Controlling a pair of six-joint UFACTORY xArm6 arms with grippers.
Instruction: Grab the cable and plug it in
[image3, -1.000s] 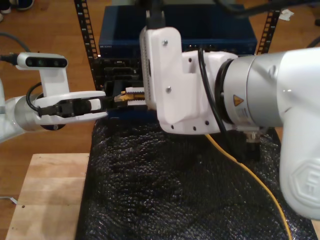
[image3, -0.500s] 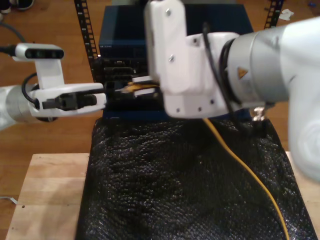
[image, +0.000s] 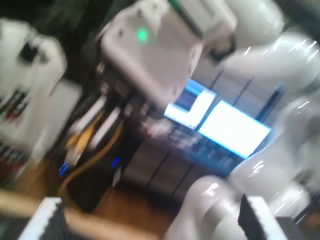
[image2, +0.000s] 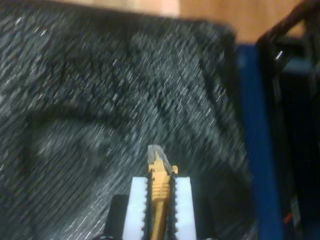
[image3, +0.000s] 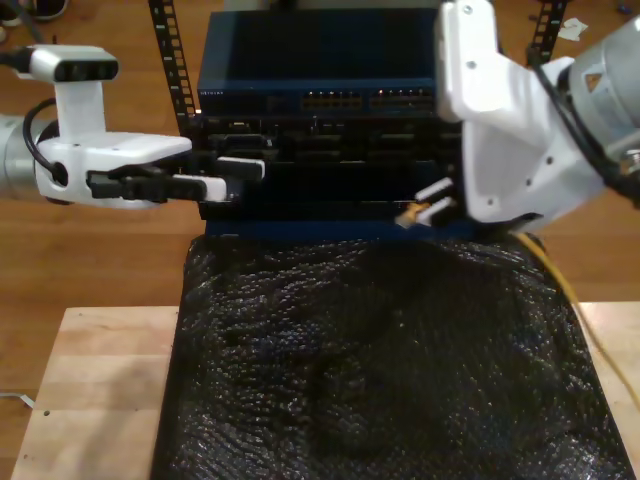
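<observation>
Second gripper, clamped on cable plug, has been swung from mid-rack toward the exterior view's right; insertion judged pending; first gripper parted, idle.

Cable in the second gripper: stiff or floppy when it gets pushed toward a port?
Probably floppy along its length: the cable sags in a curve behind my second gripper in the exterior view. The short end with the plug likely stays straight, since it barely projects past the fingers. The plug looks like thin clear plastic, so possibly fragile.
</observation>
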